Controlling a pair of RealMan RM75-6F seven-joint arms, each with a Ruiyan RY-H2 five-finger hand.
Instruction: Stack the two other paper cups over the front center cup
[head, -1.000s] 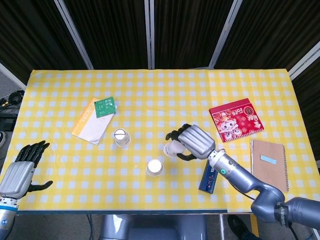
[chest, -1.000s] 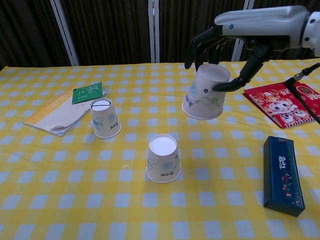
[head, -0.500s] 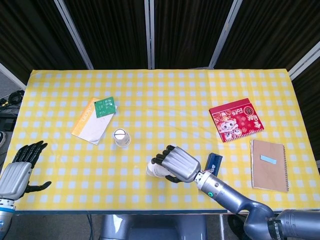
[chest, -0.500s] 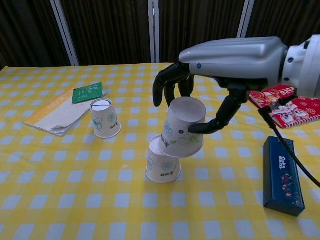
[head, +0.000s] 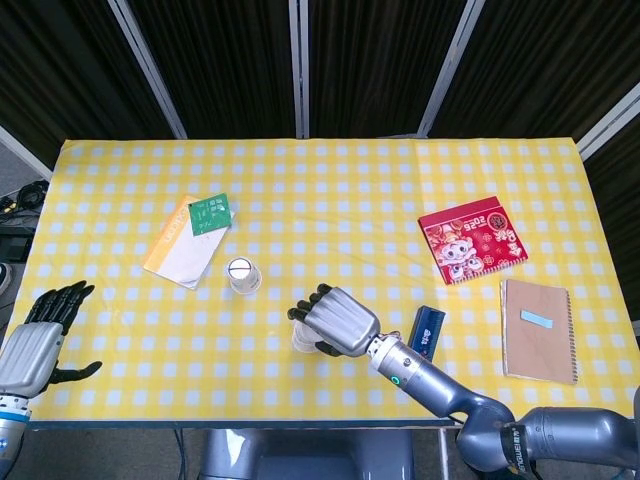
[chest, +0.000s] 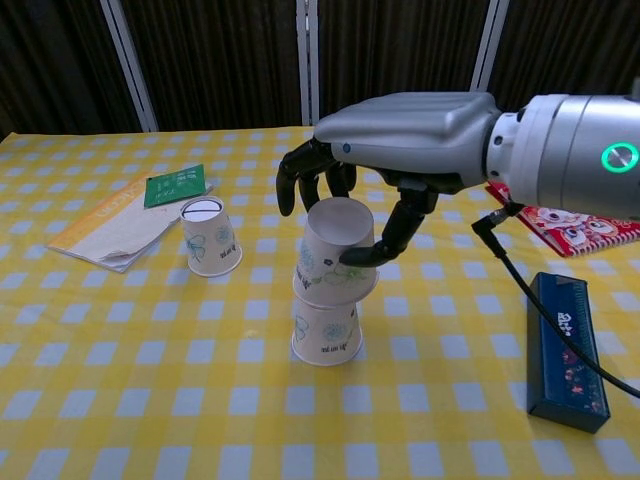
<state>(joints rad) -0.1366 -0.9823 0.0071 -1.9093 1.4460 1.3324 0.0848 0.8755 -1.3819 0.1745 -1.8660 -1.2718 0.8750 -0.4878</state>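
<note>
Since half a second ago we have swung our right hand (chest: 385, 160) leftward and lowered its cup (chest: 335, 250) squarely over the center cup (chest: 326, 335); it now sits upright, partly sleeved on, with the lower cup's base hidden inside. Thumb and fingers still pinch the upper cup's sides. Our left hand (head: 45, 335) hovers with fingers spread, holding nothing, at the table's 8 o'clock corner. The last cup (chest: 211, 236) stands upside down, axis vertical, at 10 o'clock from the stack, well apart, roughly between our two hands; the right looks somewhat nearer.

red booklet (head: 472, 239), brown notebook (head: 539, 331)
</note>
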